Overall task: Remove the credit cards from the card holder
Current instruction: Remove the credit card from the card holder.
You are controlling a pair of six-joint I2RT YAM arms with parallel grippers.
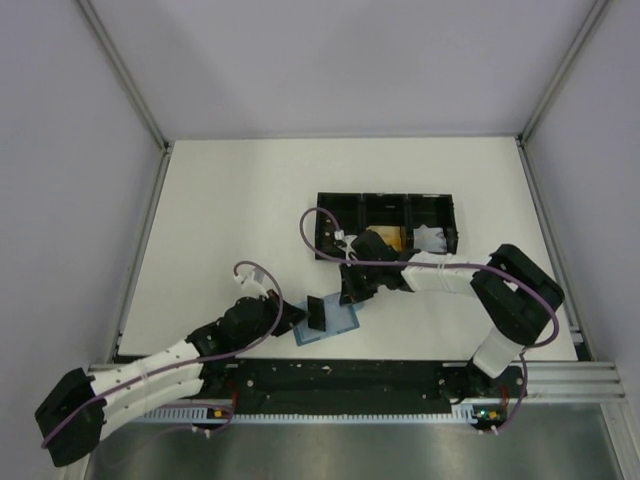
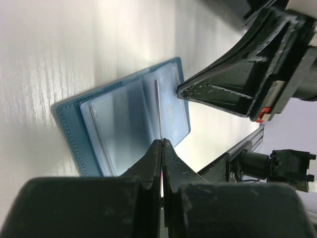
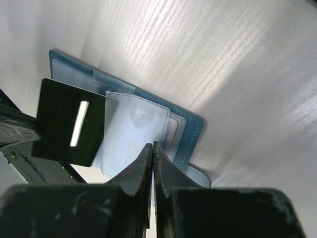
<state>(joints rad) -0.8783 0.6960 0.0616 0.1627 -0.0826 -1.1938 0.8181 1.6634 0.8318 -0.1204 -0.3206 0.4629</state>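
Near the front edge of the bench [image 1: 220,220], about its middle, the card holder [image 1: 342,322] lies open. The left tool [image 2: 162,144] is clenched on the black card [image 3: 64,124] and holds it on edge above the holder, while the right tool [image 3: 151,148] is closed on nothing, its tips down at the holder as if to pin it. One orange-gold card [image 1: 392,238] lies in the middle compartment of the black tray [image 1: 385,196] on the far side, so I judge the second card is being pulled out. Next the left tool must draw it fully clear, without dragging the holder.
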